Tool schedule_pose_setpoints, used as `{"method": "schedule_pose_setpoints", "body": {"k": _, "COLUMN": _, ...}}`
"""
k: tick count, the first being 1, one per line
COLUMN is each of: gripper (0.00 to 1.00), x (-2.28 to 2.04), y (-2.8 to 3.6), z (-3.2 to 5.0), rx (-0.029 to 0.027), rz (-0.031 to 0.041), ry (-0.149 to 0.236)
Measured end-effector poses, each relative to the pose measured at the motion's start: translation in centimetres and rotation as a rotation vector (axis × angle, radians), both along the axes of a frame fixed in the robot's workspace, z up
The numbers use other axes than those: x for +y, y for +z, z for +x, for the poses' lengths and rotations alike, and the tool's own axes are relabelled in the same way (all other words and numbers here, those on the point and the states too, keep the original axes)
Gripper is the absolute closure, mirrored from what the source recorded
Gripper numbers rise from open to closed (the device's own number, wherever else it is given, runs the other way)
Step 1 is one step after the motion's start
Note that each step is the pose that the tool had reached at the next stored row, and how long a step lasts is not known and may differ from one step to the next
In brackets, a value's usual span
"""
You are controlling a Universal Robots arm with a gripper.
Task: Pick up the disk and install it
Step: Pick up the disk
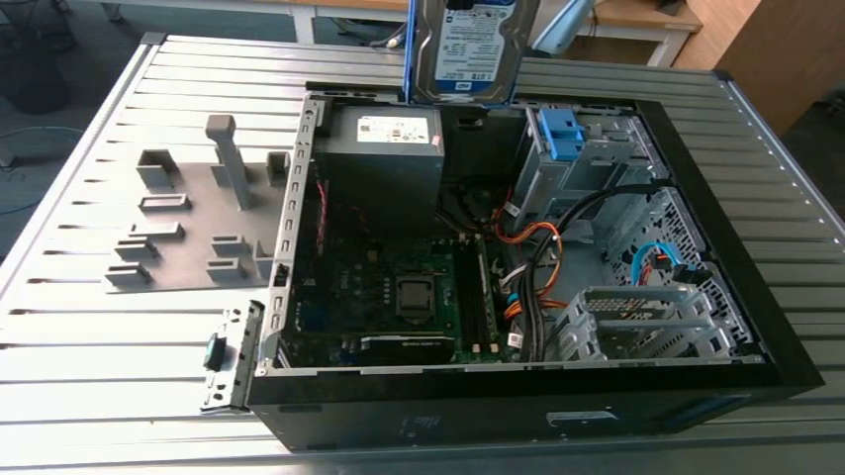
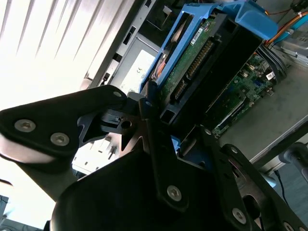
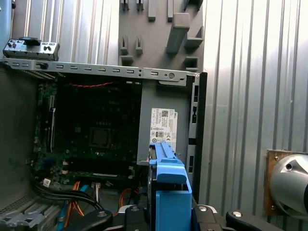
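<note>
- The disk (image 1: 469,45) is held upright above the far wall of the open computer case (image 1: 779,327), just over the power supply (image 1: 383,148).
- In the second wrist view, the disk (image 2: 202,53) is clamped between the fingers of the gripper (image 2: 178,120).

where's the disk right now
In the exterior view the disk hangs upright at top centre, above the far edge of the open computer case, just over the grey power supply; the second wrist view shows the gripper clamped on it.
</note>
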State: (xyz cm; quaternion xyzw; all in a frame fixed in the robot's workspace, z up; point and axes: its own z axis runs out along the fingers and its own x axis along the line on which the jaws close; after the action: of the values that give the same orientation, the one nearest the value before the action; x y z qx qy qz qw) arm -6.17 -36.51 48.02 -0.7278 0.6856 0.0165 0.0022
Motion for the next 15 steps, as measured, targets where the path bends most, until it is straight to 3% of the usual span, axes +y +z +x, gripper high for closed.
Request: {"method": "schedule_pose_setpoints", "body": {"k": 15, "gripper": 0.63, "x": -0.80, "y": 0.00, "z": 0.03, "rx": 0.0000, "rz": 0.0000, "ry": 0.000}}
